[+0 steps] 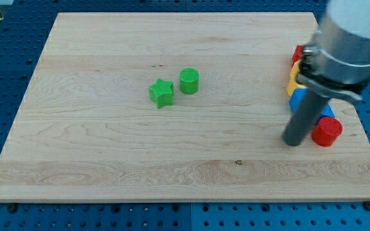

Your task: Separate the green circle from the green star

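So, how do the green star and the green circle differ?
The green star has pointed arms; the green circle is a round cylinder. The star lies toward the view's left and slightly lower; the circle lies toward the view's right and higher. Both are green, ridged on top, close together, and far from my tip.

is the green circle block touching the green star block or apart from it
Apart, barely: a thin strip of wood shows between the green circle block and the green star block at its lower left. My tip is far right, beside the red cylinder block.
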Robot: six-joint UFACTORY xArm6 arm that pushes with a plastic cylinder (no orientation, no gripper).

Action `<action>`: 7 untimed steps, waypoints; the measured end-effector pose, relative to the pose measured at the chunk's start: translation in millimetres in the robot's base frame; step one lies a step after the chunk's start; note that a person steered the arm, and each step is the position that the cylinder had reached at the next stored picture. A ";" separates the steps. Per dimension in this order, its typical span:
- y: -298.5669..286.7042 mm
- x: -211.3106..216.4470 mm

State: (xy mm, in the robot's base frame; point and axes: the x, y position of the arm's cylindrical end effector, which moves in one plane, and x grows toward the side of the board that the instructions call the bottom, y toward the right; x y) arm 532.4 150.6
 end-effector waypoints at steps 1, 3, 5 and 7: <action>-39.6 -36.0; 17.3 -82.3; 23.3 -95.0; 16.7 -101.5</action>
State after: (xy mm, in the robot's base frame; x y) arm 430.9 167.4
